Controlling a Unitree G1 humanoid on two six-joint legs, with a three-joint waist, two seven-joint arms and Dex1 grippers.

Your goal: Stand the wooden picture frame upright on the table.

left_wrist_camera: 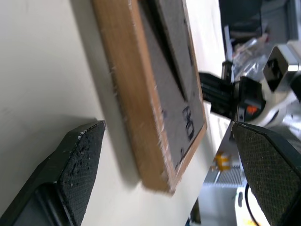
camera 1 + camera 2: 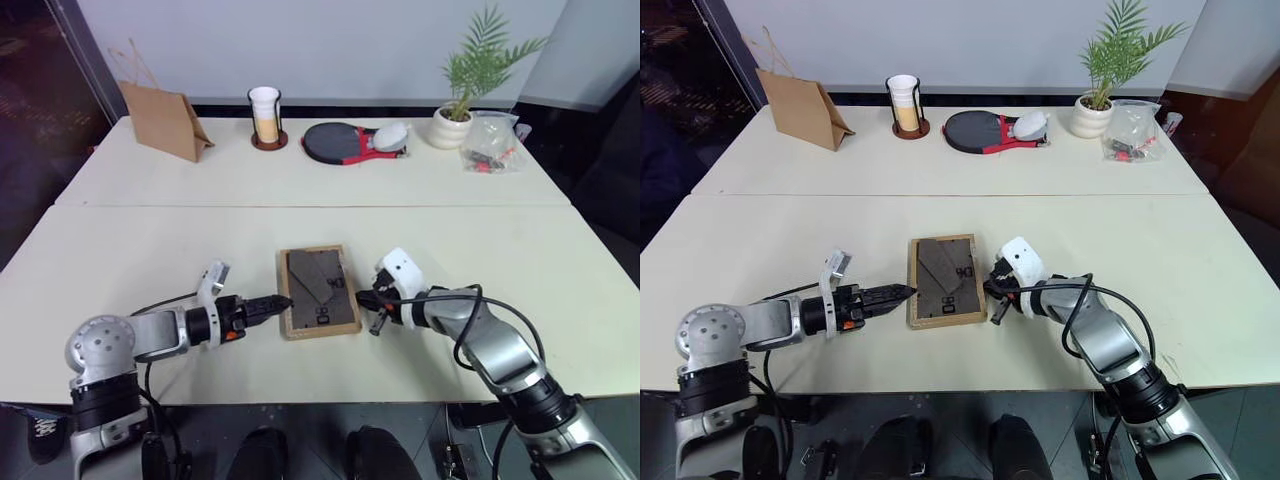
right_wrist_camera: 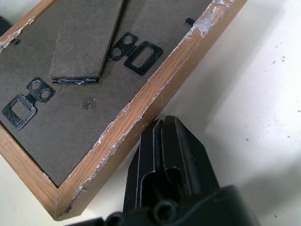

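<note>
Far left at the back of the table (image 2: 120, 250): brown paper bag (image 2: 163, 121), standing. Next along the back edge: cup in a dark holder (image 2: 266, 118), then a black and red paddle (image 2: 343, 142) with a white object (image 2: 391, 135) lying on it, a potted plant (image 2: 457, 113), and a clear plastic bag (image 2: 491, 143) of small parts at far right.

Near the front, left of centre: left gripper (image 2: 278, 302), pointing right at the left edge of the wooden picture frame (image 2: 318, 291), tips just beside the wood; whether touching, cannot tell. Fingers (image 1: 77, 160) spread wide in the left wrist view, nothing between them, frame edge ahead of the gap.

Centre front: frame flat on the table, face down, dark grey back panel up, fold-out stand (image 3: 87, 40) lying along the panel, two small metal hangers (image 3: 136, 51) visible.

Right of the frame: right gripper (image 3: 164, 136), fingers clenched together on nothing, tip just beside the frame's right edge, apparently against the wood.
</note>
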